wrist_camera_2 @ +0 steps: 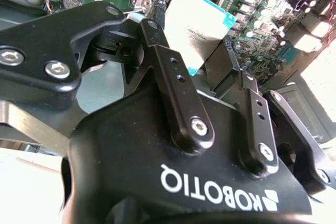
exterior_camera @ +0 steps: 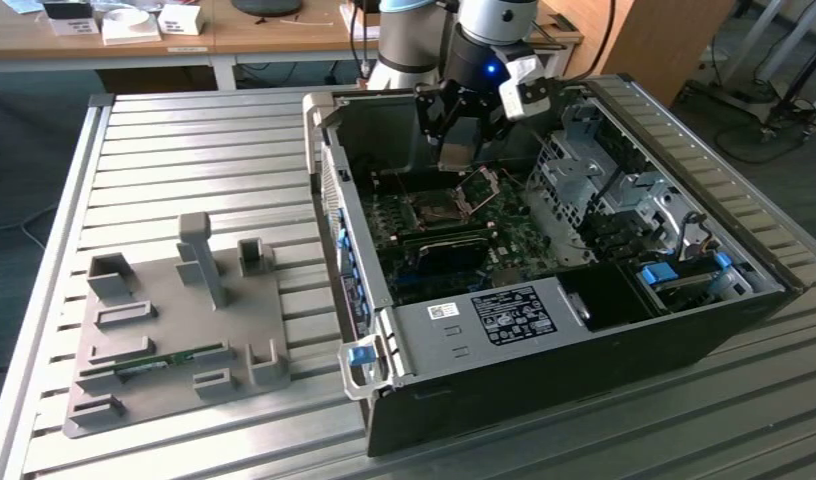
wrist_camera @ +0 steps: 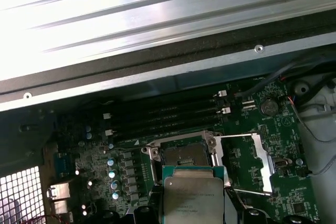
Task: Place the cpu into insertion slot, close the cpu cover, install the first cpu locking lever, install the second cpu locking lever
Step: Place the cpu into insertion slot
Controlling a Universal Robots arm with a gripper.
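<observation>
The cpu (wrist_camera: 194, 203) is clamped between the fingers (wrist_camera_2: 170, 77) of the hand (wrist_camera_2: 195, 51). The print on its silver-grey top is too faint to read. It is held above the insertion slot (wrist_camera: 184, 156), not seated. The cpu cover (wrist_camera: 264, 163) stands swung open beside the slot. The green motherboard (wrist_camera: 283, 129) lies inside the black computer case (exterior_camera: 542, 380), which carries a white label (exterior_camera: 515, 312) and rests on the slatted metal surface (exterior_camera: 181, 130).

One tool (exterior_camera: 458, 152) with two fingers (wrist_camera_2: 173, 77), and one cpu (wrist_camera: 193, 200) between them. Below the tool are one insertion slot (wrist_camera: 184, 156), one cpu cover (wrist_camera: 255, 163) and four memory slots (wrist_camera: 163, 116). There are one computer case (exterior_camera: 542, 350), one grey fixture plate (exterior_camera: 168, 330) and two tables (exterior_camera: 195, 150).
</observation>
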